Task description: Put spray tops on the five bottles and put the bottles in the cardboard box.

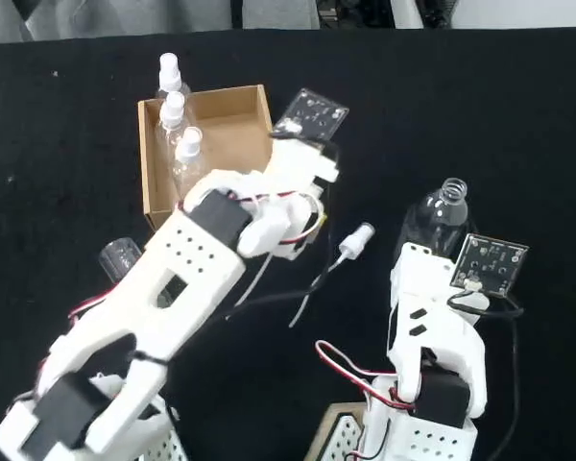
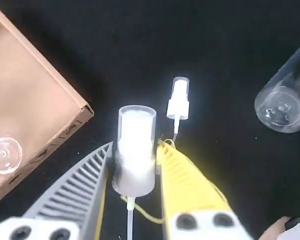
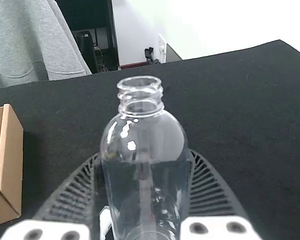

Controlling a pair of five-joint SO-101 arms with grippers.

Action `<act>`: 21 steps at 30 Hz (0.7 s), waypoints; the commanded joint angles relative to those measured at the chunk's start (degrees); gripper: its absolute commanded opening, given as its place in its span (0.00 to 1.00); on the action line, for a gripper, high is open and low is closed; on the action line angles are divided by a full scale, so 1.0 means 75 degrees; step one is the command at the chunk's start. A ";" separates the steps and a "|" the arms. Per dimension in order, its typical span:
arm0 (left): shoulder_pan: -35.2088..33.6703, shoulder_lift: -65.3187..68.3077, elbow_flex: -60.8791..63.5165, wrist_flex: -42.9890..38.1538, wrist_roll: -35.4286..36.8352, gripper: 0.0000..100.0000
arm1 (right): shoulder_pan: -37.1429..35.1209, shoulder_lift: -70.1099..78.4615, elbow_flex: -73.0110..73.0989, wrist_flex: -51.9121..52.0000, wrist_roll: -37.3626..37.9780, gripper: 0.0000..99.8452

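Left tool (image 2: 135, 150) is gripping a capped spray top (image 2: 136, 137) across its clear cap, beside the cardboard box (image 2: 50, 150). Right tool (image 3: 142, 165) is clamping the open bottle (image 3: 140, 135) by its body, neck up. Both are judged light and slick; the thin plastic is likely flexing under squeeze.

The overhead camera hangs above the arms' bases and looks down over the black table (image 1: 480, 106), wide enough to take in both arms. The left wrist camera sits behind the left gripper (image 2: 135, 145) and peers almost straight down, close on the capped white spray top (image 2: 136, 165) pinched there. The right wrist camera rides behind the right gripper (image 3: 142, 157), facing nearly level across the table toward the room's back, with the clear plastic bottle (image 3: 142, 170) it grips right up at the lens. The open brown cardboard box (image 1: 202, 93) shows in all three views. The loose white spray top (image 1: 355, 240), just beyond the left fingertips, shows from overhead and from the left wrist.
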 commanded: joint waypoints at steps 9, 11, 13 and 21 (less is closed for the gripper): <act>-0.0053 -0.1747 0.0674 -0.0516 0.0059 0.03 | -0.0422 -0.0733 -0.0018 -0.0258 -0.0012 0.08; -0.0053 -0.1922 0.0744 -0.0516 0.0059 0.03 | -0.0645 -0.0733 -0.0006 -0.0246 -0.0012 0.08; -0.0076 -0.2086 0.0791 -0.0516 0.0082 0.03 | -0.0774 -0.0733 0.0006 -0.0234 -0.0012 0.08; -0.0100 -0.2708 0.1002 -0.0527 0.1594 0.03 | -0.0809 -0.0733 0.0076 -0.0258 -0.0012 0.08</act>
